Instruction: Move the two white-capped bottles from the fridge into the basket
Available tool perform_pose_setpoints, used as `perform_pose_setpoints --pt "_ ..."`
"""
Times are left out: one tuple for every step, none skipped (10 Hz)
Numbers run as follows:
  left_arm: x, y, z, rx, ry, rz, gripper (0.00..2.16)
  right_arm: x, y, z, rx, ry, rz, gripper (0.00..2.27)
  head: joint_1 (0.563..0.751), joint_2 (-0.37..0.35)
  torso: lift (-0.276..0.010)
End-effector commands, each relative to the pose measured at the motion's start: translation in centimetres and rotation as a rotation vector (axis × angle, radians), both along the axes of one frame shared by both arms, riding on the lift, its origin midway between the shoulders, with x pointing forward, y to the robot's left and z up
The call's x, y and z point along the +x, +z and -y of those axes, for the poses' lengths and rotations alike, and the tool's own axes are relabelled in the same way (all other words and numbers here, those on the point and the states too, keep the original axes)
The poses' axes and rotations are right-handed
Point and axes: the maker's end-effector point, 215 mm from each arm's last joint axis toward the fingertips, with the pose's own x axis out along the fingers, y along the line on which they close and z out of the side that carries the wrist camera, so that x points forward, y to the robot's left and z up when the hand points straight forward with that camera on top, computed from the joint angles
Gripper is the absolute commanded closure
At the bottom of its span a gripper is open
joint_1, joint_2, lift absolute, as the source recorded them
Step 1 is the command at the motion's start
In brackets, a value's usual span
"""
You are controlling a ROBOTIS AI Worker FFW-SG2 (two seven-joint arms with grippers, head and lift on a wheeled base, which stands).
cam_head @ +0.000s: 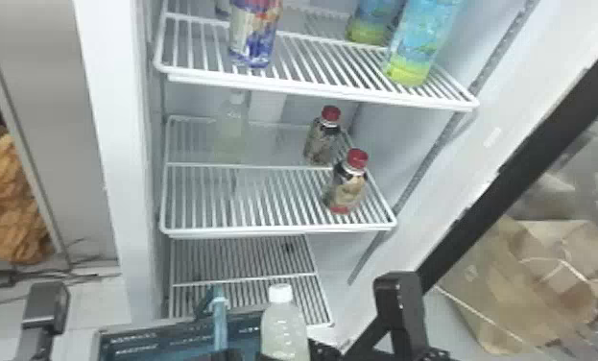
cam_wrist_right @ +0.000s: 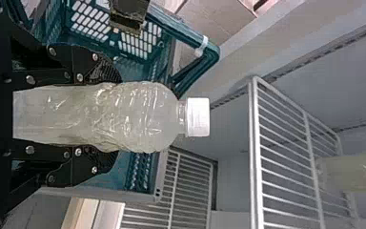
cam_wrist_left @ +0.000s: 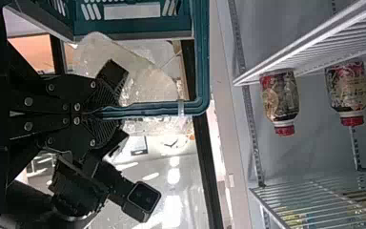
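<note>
- While the right hand [cam_head: 285, 356] is clamped on one white-capped bottle [cam_head: 283, 326], the left hand [cam_head: 225, 355] is closed on the blue-green handle [cam_head: 220, 324] of the basket.
- The held bottle is upright, its white cap [cam_head: 280, 293] upward and its pale body squeezed between the right hand's two black fingers [cam_wrist_right: 95, 162]. In the head view it overlaps the right-hand part of the basket [cam_head: 132, 332]; whether it touches the basket, I cannot tell.
- The basket is below the middle shelf [cam_head: 278, 229], in front of the lower shelf [cam_head: 245, 277]. A pale tie [cam_head: 220, 300] wraps its handle near the bend.
- The other white-capped bottle [cam_head: 233, 125] stands on the middle shelf, toward the back and nearer the left edge than the right.
- Two red-capped bottles share that shelf along its right edge: one [cam_head: 346, 187] near the front right corner, the other [cam_head: 322, 137] farther back.
- On the top shelf [cam_head: 312, 86], a purple-patterned container [cam_head: 254, 33] stands toward the left edge; two blue-and-green bottles stand toward the right, one [cam_head: 422, 48] near the front right corner, the other [cam_head: 372, 21] behind it.
- A brown paper bag [cam_head: 528, 288] lies beyond the fridge's right side.
</note>
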Motion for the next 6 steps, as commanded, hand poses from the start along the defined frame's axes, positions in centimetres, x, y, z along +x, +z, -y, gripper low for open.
perform_pose_setpoints --pt "0.0 0.0 0.0 0.000 0.000 -0.001 1.15 -0.1 -0.8 -0.7 0.019 0.016 -0.023 0.81 0.695 -0.327 -0.260" --pt "0.0 0.0 -0.1 0.000 0.002 -0.001 1.15 0.0 -1.4 -1.0 0.027 0.024 -0.037 0.81 0.695 -0.317 -0.260" --pt "0.0 0.0 0.0 -0.001 0.002 -0.001 1.15 0.0 -1.9 -1.2 0.032 0.028 -0.048 0.81 0.695 -0.308 -0.260" --pt "0.0 0.0 -0.1 0.000 0.002 -0.001 1.16 -0.2 -2.5 -1.3 0.030 0.032 -0.070 0.78 0.695 -0.300 -0.260" --pt "0.0 0.0 0.0 -0.001 0.002 -0.001 1.16 -0.6 -3.0 -1.3 0.031 0.036 -0.088 0.77 0.695 -0.298 -0.260" --pt "0.0 0.0 0.0 -0.001 0.002 -0.001 1.15 -0.6 -3.3 -1.3 0.029 0.038 -0.098 0.72 0.695 -0.298 -0.260"
